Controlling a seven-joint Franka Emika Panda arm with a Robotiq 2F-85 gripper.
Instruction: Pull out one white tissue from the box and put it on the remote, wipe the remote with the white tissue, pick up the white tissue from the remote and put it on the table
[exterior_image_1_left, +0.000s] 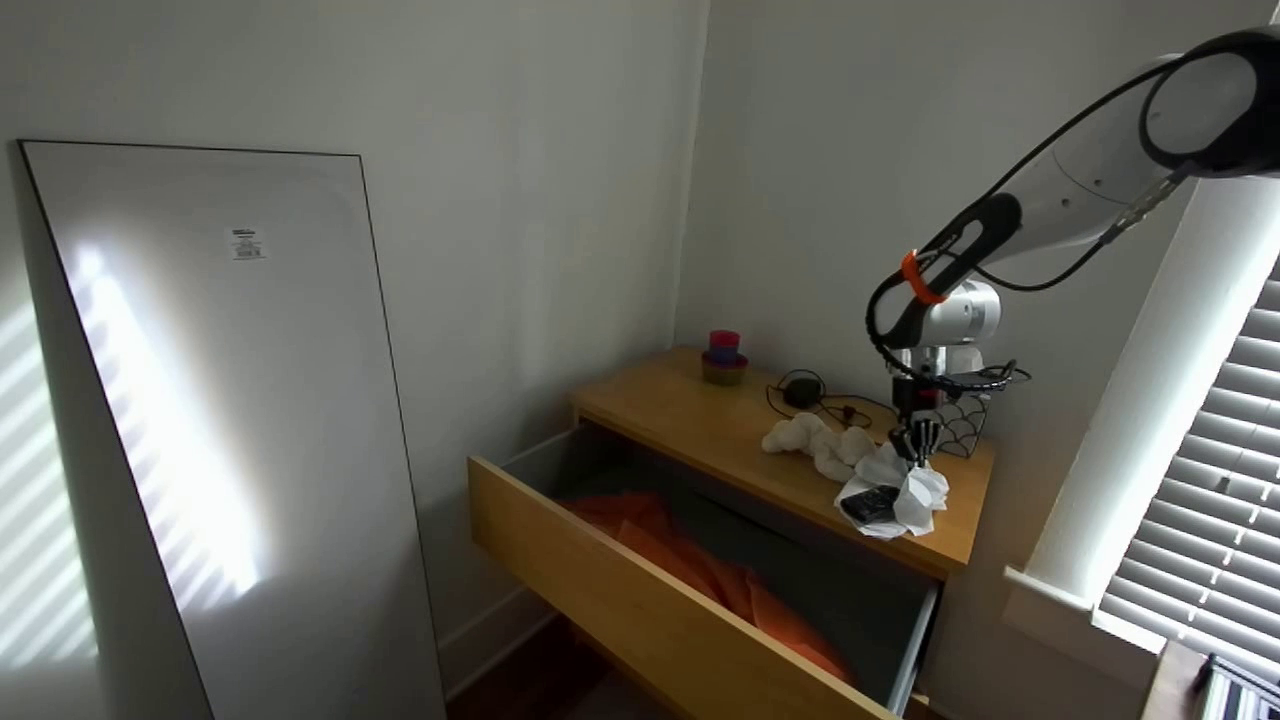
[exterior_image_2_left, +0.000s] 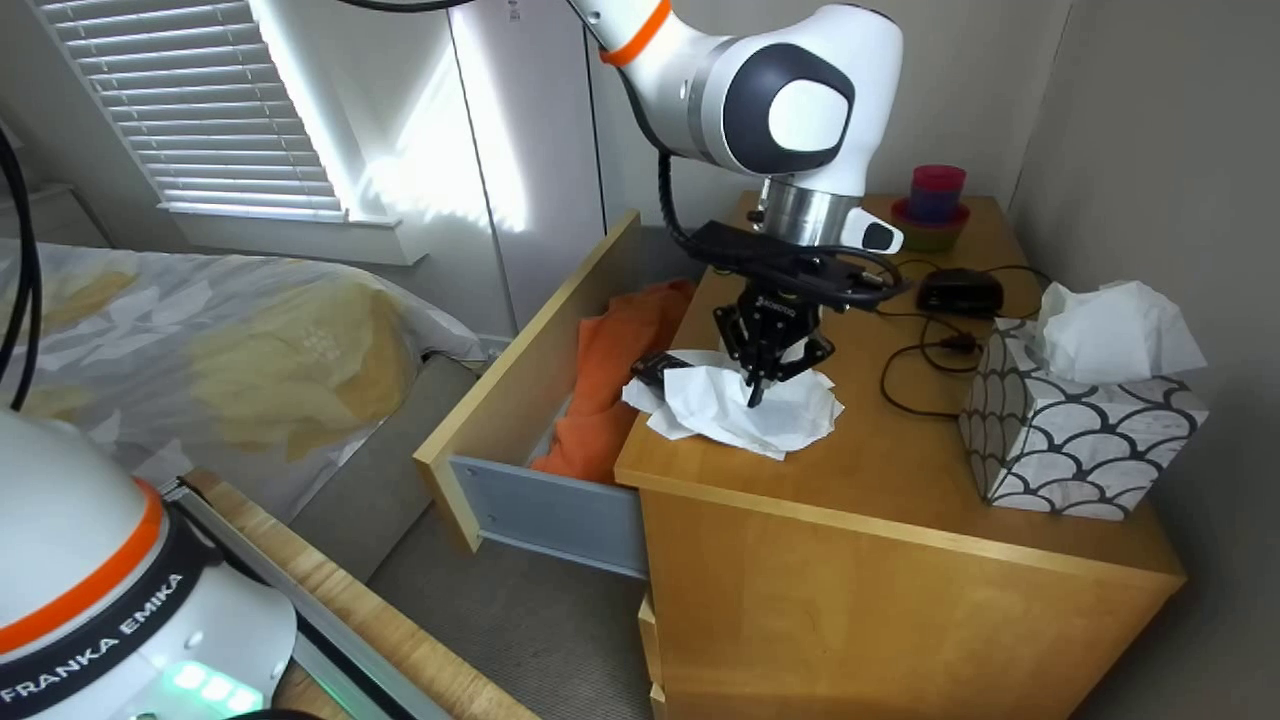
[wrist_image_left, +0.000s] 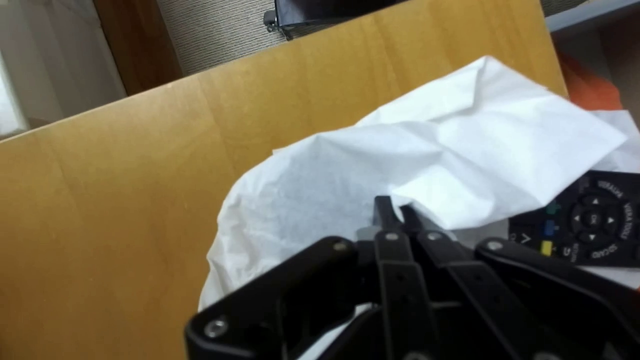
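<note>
The white tissue lies crumpled on the dresser's corner; it also shows in an exterior view and the wrist view. My gripper points down, its fingertips nearly together with a fold of tissue between them. It shows in both exterior views. The black remote lies beside the fingers, partly under the tissue's raised flap; it also shows in both exterior views. White paper also shows under the remote; I cannot tell whether it is the same tissue. The patterned tissue box has a tissue sticking out.
The wooden dresser top carries a black device with loose cables, stacked cups and a white lumpy object. The drawer below is open, with orange cloth inside. A wall stands behind the box.
</note>
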